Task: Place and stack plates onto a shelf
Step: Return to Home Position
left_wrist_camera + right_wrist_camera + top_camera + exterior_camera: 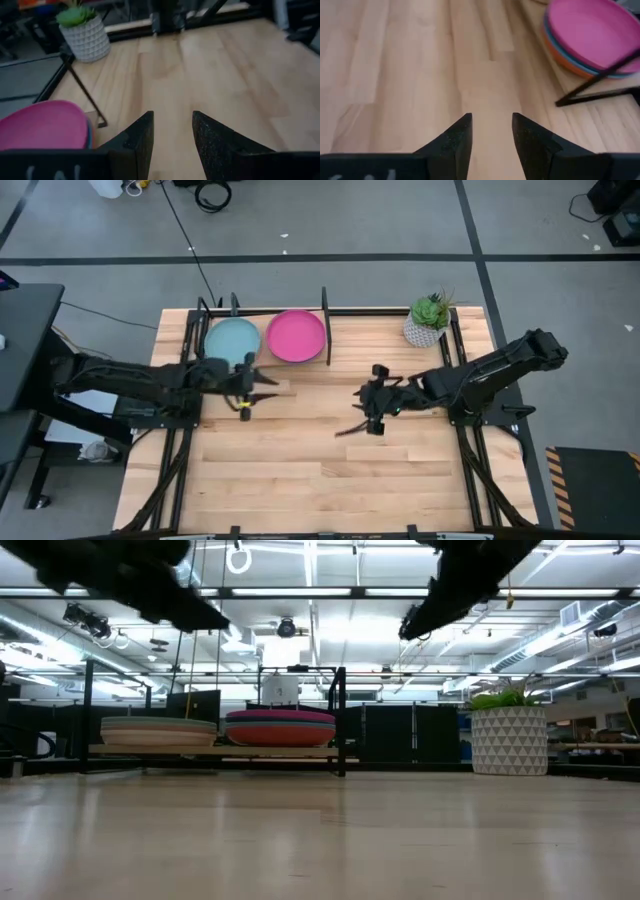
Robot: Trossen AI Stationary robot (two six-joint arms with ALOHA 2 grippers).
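Two stacks of plates sit on the shelf at the table's far left. The left stack has a pale blue plate on top; the right stack has a magenta plate on top, with teal, blue and orange rims below it. In the low view both stacks rest on the wooden board. My left gripper hovers open in front of the shelf, holding nothing. My right gripper hovers open over the table's middle, holding nothing.
A potted green plant in a white patterned pot stands at the table's far right corner. The shelf's black posts rise beside the magenta stack. Bare plank tabletop stretches across the near half.
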